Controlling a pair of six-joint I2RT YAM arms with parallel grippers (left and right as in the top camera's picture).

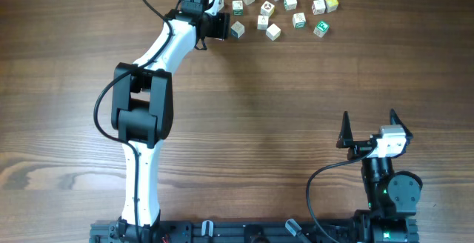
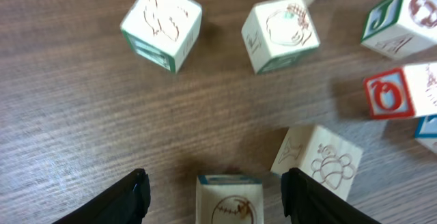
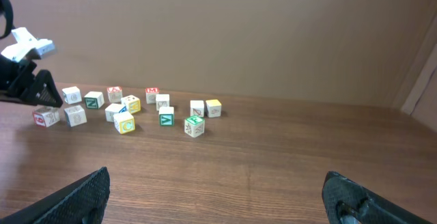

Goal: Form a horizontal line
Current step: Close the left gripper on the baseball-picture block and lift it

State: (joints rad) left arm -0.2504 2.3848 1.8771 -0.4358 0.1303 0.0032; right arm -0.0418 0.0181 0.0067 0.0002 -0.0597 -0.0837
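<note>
Several small whitish letter cubes lie loose and apart at the far edge of the table, among them one, one and a green-marked one. No touching row of cubes shows in any view. My left gripper is open at the left end of the scatter. In the left wrist view its fingers straddle a cube with a round brown drawing, with a gap on both sides. Another cube lies just beside the right finger. My right gripper is open and empty at the near right, far from the cubes.
More cubes lie ahead of the left fingers: two with brown drawings and a red-lettered one. The right wrist view shows the whole scatter far off, with bare wood between the right fingers.
</note>
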